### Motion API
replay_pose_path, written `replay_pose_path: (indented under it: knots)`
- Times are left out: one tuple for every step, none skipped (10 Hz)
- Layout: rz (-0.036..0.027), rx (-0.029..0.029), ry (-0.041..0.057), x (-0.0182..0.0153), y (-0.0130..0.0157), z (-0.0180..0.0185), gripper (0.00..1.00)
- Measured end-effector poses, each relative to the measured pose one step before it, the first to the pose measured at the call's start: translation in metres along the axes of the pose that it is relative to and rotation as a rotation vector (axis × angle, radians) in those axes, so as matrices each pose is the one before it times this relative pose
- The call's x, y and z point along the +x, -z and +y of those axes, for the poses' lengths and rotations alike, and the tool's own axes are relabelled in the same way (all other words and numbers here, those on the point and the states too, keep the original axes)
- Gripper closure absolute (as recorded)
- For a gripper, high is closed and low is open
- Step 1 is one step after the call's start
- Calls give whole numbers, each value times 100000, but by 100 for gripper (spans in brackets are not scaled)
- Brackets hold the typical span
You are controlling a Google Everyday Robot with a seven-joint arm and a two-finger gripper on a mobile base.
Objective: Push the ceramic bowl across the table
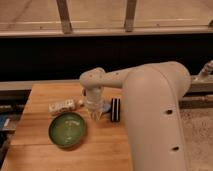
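The green ceramic bowl [67, 129] sits on the light wooden table [40, 97], left of centre and near the front. It is wide and shallow, with pale swirl marks inside. My gripper [95, 114] points down just past the bowl's upper right rim, close to it or touching it. The big white arm [155, 115] reaches in from the right and hides the table's right part.
A white packet [61, 106] lies just behind the bowl. A black and white object [115, 110] and a small blue thing [105, 107] sit right of the gripper. A dark wall with a rail runs behind the table. The table's left edge is near the bowl.
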Motion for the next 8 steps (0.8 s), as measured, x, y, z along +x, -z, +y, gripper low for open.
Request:
replay_pose_path:
  knots:
    - [380,-472,-966,-171,-307,-312,100]
    - [932,-555,-265,-281,-651,-182,100]
    - [1330,-703,9,-420,-873,-138,100]
    - [1151,-672,271,-426,-594,15,100]
    - [800,-290,399,-179,-302,52,100]
    - [573,-278,948,-306,-216,284,100]
    - [113,47,1574,-133,19,635,100]
    - [274,-19,2813,-212,-111,1311,100]
